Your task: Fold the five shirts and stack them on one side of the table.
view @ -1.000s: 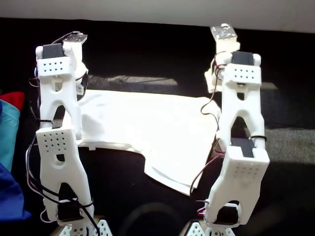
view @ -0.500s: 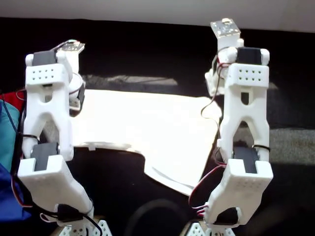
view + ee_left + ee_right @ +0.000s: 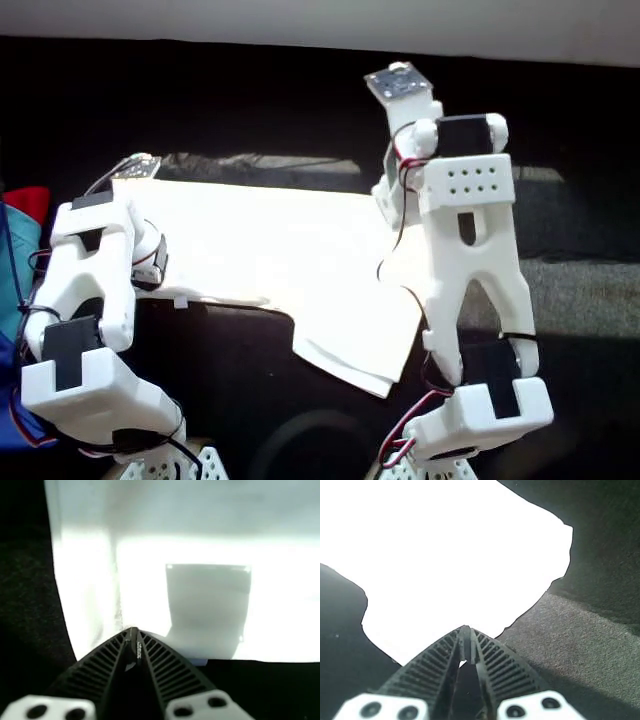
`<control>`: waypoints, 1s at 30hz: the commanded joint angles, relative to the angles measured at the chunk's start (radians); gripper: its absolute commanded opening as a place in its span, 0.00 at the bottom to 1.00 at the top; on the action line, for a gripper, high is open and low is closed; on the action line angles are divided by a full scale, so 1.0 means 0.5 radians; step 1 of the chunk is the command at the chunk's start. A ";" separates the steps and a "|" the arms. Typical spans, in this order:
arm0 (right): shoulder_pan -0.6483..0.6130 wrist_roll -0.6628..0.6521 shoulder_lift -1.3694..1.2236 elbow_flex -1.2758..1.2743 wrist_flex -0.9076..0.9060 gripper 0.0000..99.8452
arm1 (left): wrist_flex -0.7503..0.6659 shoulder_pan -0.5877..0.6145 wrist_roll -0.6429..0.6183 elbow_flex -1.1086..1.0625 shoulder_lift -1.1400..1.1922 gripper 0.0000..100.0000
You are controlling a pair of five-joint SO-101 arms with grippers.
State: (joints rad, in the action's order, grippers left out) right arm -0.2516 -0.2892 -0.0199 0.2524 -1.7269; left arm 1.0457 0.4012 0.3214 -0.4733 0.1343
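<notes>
A white shirt (image 3: 290, 260) lies spread flat on the black table (image 3: 560, 320), with a flap hanging toward the near side. My left gripper (image 3: 132, 636) is shut and hovers low over the shirt's left part (image 3: 210, 545), near its edge. In the high view the left arm (image 3: 95, 270) sits drawn back at the shirt's left end. My right gripper (image 3: 465, 630) is shut too, its tips over the rim of the shirt (image 3: 445, 555) at the right side. The right arm (image 3: 465, 240) stands over that right edge.
Red (image 3: 30, 200), teal (image 3: 12, 275) and blue (image 3: 10, 400) cloths are bunched at the table's left edge. A grey strip (image 3: 590, 290) runs along the right. A pale wall (image 3: 300, 20) bounds the far side. Bare black table shows beyond and in front of the shirt.
The left arm has folded back toward the near left, uncovering the shirt's left end. The right arm has swung left over the shirt's right edge. The shirt lies about where it was.
</notes>
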 commanded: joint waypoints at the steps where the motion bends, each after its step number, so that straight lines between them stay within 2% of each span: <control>1: -0.054 -0.015 0.296 -0.477 0.222 0.01 | -0.037 0.124 0.123 0.026 -0.094 0.01; 7: -0.176 -0.015 0.566 -1.376 0.747 0.01 | -0.021 0.118 0.135 0.044 -0.112 0.01; 11: -0.354 -0.018 0.674 -1.769 0.941 0.01 | 0.006 0.044 0.126 0.044 -0.115 0.01; 17: -0.720 -0.018 0.704 -1.975 0.965 0.01 | -0.021 0.008 0.126 -0.035 -0.094 0.01; 23: -0.827 -0.018 0.526 -2.113 1.275 0.01 | -0.264 0.008 0.126 -0.222 -0.097 0.01; 30: -1.039 -0.006 0.216 -2.113 1.392 0.01 | -0.279 0.002 0.126 -0.244 -0.100 0.01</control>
State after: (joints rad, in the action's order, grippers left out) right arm -0.7135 -0.2892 0.1258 -0.8048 -1.0426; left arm 0.9198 0.4181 0.3813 -0.5915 0.0806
